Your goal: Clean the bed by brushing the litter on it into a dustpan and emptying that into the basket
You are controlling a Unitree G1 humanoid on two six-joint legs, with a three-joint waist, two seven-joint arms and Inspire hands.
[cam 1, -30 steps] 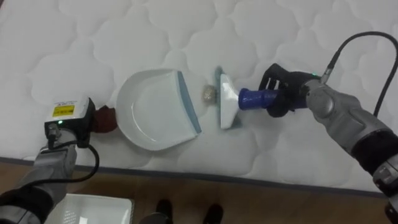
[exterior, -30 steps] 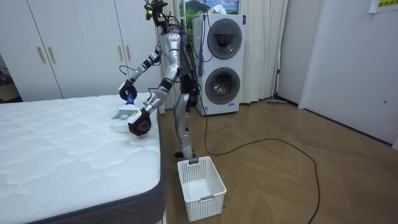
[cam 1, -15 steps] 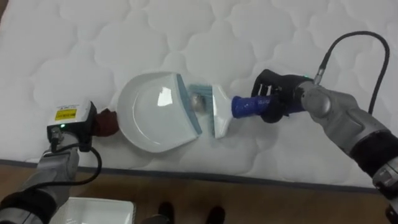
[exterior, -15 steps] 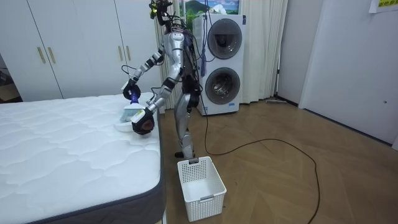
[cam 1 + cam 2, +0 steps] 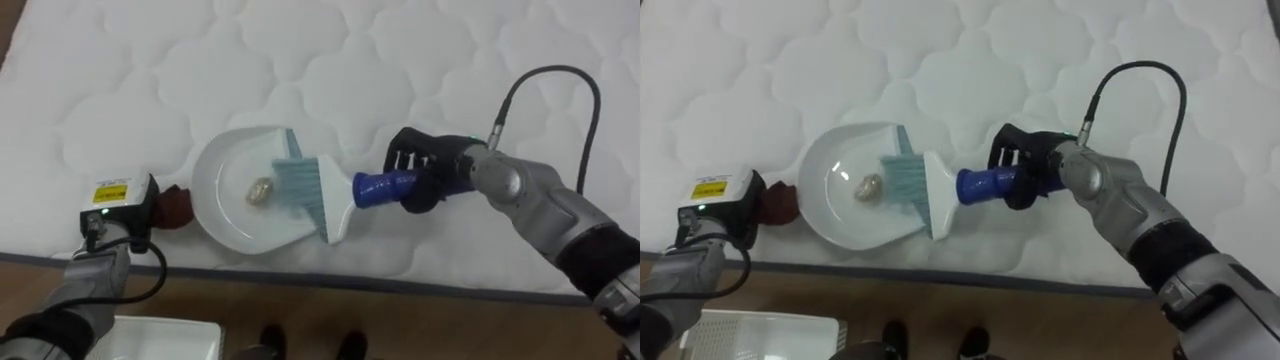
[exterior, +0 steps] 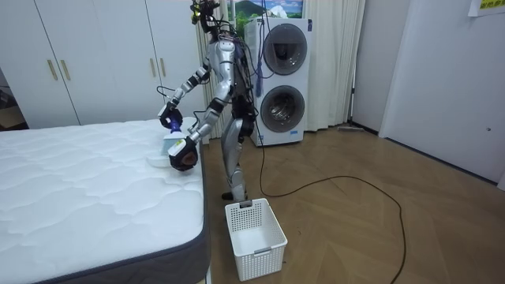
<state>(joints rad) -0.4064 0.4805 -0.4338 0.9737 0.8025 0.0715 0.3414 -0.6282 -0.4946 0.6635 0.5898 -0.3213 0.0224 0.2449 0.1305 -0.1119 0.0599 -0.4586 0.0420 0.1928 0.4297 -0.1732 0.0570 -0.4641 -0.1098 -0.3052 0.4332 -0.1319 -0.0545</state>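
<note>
Crumb [image 5: 260,189], seemingly light and apt to roll, lies inside the stiff, slick dustpan [image 5: 215,225] on the bed [image 5: 450,60], at nine o'clock of the brush [image 5: 325,195] whose blue handle [image 5: 378,186] my right robot hand [image 5: 425,175] clasps; my left robot hand [image 5: 115,215] I cannot tell.

Debris [image 5: 260,190] in dustpan [image 5: 222,218], brush [image 5: 332,208] at right

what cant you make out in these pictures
- How the dustpan is held: hidden behind the left robot hand, both eye views.
- Lump in the dustpan: too small to identify.
- Basket: cut by the eye views' bottom edge.
- Brush: too small in the room view.
</note>
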